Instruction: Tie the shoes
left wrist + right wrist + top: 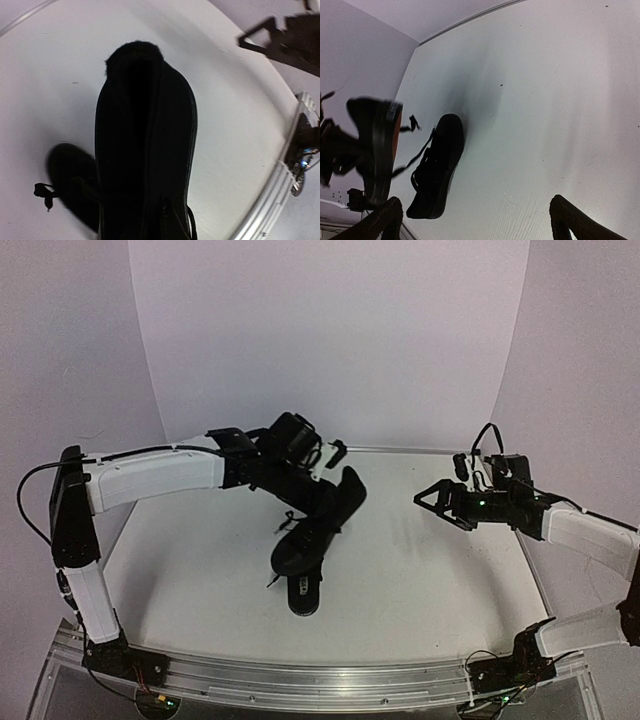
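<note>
Black laces (41,190) are trailing loose, nothing tied; I am clamping one shoe (145,150) aloft in left jaws, right jaws gaping empty.

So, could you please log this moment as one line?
left tool: shut on lifted shoe | other shoe: on table | right tool: open, empty

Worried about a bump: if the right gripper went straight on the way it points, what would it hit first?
Probably bare table: in its wrist view the open right gripper aims at white surface, with the shoe lying there off to one side. Depth is unclear.
</note>
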Controlling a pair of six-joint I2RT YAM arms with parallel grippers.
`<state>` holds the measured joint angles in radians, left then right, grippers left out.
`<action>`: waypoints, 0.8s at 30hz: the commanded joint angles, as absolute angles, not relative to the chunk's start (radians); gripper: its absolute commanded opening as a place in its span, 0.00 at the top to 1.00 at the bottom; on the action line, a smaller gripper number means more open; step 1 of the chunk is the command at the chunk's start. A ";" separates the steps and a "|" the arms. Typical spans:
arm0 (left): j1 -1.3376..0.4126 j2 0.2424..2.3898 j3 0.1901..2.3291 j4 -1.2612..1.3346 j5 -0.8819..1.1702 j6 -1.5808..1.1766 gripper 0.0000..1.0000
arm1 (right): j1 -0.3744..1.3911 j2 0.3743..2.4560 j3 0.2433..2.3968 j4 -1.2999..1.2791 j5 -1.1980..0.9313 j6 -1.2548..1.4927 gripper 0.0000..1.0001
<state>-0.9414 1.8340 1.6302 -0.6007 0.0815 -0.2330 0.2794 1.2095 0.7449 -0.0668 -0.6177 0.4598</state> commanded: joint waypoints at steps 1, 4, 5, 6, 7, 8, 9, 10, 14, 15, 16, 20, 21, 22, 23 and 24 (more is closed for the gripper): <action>-1.083 1.893 1.670 -0.470 0.096 -0.400 1.00 | 0.277 1.176 0.809 -0.123 -0.437 0.514 0.02; -1.140 2.006 1.709 -0.441 0.072 -0.481 1.00 | 0.267 1.143 0.816 -0.155 -0.375 0.533 0.02; -1.148 2.044 1.728 -0.451 0.057 -0.509 1.00 | 0.258 1.137 0.819 -0.165 -0.371 0.535 0.02; -1.153 2.074 1.744 -0.459 0.041 -0.536 1.00 | 0.249 1.131 0.822 -0.174 -0.372 0.534 0.02; -1.153 2.093 1.747 -0.459 0.029 -0.561 1.00 | 0.243 1.126 0.823 -0.181 -0.377 0.532 0.02; -1.153 2.108 1.743 -0.453 0.018 -0.585 1.00 | 0.240 1.117 0.824 -0.186 -0.381 0.530 0.02; -1.152 2.116 1.739 -0.450 -0.019 -0.600 1.00 | 0.238 1.110 0.824 -0.189 -0.385 0.527 0.02; -1.150 2.122 1.740 -0.460 -0.062 -0.608 1.00 | 0.238 1.104 0.824 -0.193 -0.389 0.523 0.02; -1.112 2.113 1.733 -0.558 -0.125 -0.623 1.00 | 0.236 1.091 0.822 -0.209 -0.403 0.502 0.02; -1.097 2.088 1.708 -0.567 -0.126 -0.614 1.00 | 0.236 1.091 0.819 -0.209 -0.402 0.497 0.02; -1.080 2.066 1.658 -0.567 -0.138 -0.603 1.00 | 0.235 1.092 0.816 -0.211 -0.400 0.491 0.02; -0.969 1.943 1.502 -0.615 -0.157 -0.553 1.00 | 0.235 1.099 0.794 -0.213 -0.400 0.479 0.02; -0.933 1.921 1.476 -0.627 -0.155 -0.537 1.00 | 0.235 1.103 0.790 -0.212 -0.402 0.476 0.02; -0.909 1.899 1.457 -0.649 -0.171 -0.516 1.00 | 0.235 1.109 0.790 -0.211 -0.404 0.473 0.02; -0.881 1.886 1.450 -0.671 -0.200 -0.498 1.00 | 0.235 1.117 0.791 -0.211 -0.407 0.471 0.02; -0.856 1.877 1.448 -0.696 -0.223 -0.483 1.00 | 0.235 1.124 0.793 -0.210 -0.411 0.469 0.02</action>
